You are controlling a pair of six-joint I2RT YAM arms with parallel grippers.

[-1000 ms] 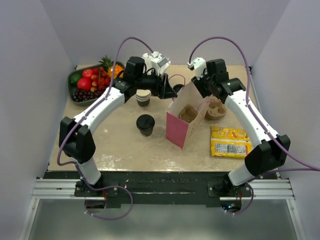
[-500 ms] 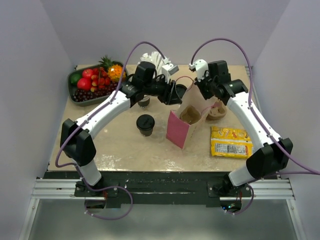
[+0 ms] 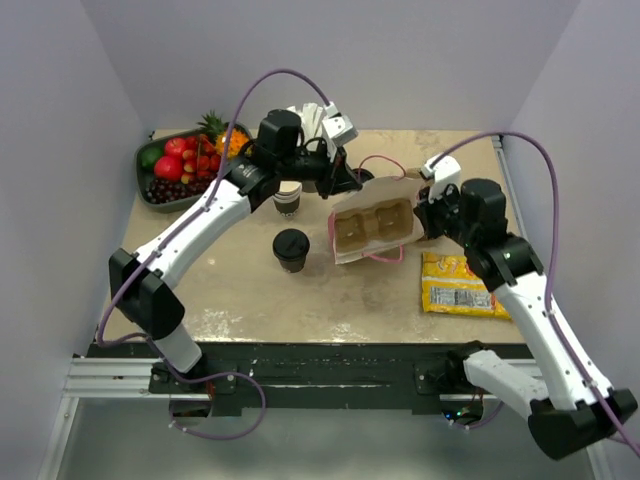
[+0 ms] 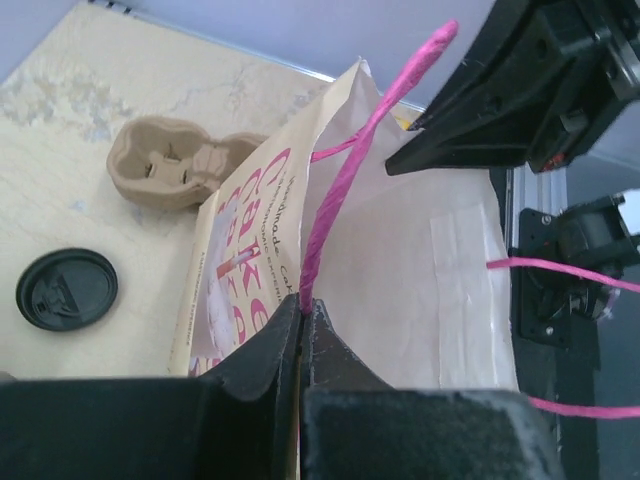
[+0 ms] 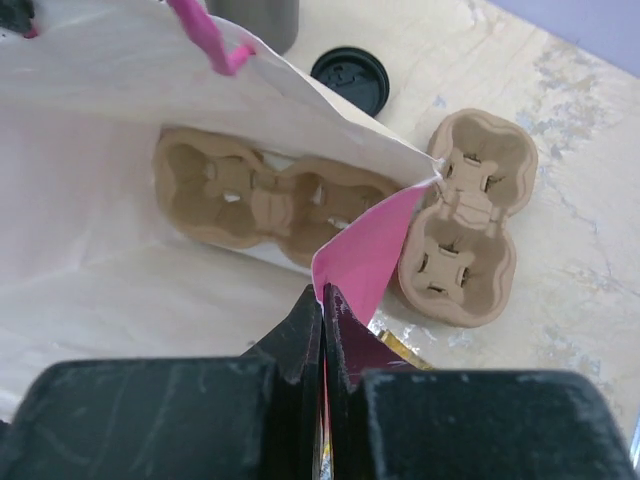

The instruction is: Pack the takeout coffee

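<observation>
The takeout coffee [image 3: 291,248], a dark cup with a black lid, stands upright on the table to the left of the pink paper bag [image 3: 343,252]. Neither gripper touches it. My left gripper [image 3: 345,185] is shut on the bag's pink cord handle [image 4: 335,200] at the far-left rim. On the right side of the bag's mouth my right gripper [image 3: 425,212] is shut on the pink rim [image 5: 365,255]. Between them the bag is held wide open. A brown pulp cup carrier [image 3: 372,226] lies inside it.
A second pulp carrier [image 5: 465,235] and a loose black lid [image 5: 350,80] lie on the table beside the bag. Lidless cups [image 3: 288,198] stand behind the coffee. A fruit tray [image 3: 150,180] is far left, a straw holder [image 3: 315,118] at the back, and a yellow snack packet [image 3: 460,285] on the right.
Both grippers have shut on the bag, the left on its handle. The right arm has swung towards the near right, and the bag's mouth now gapes wide with the carrier showing.
</observation>
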